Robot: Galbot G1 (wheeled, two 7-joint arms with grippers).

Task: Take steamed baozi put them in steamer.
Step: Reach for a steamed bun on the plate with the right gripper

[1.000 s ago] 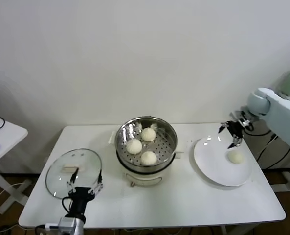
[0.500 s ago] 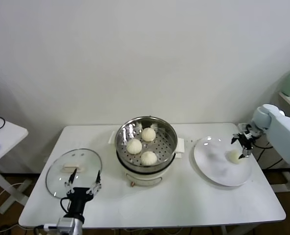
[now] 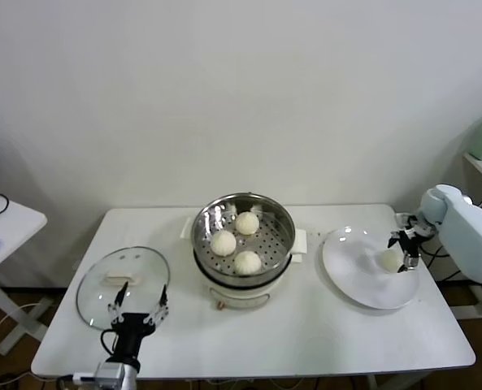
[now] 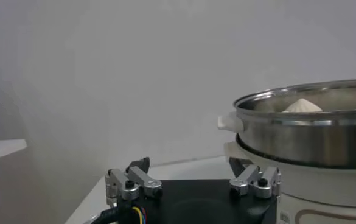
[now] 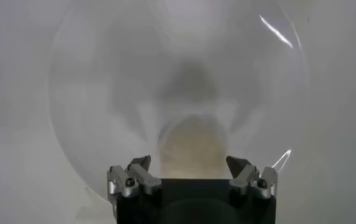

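Right gripper hangs wide open at the last baozi on the plate — bun just left of it, steamer farther left

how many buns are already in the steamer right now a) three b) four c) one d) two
a) The head view shows three buns on the tray inside the steamer; the fourth bun lies on the white plate, between the open jaws of the right gripper.
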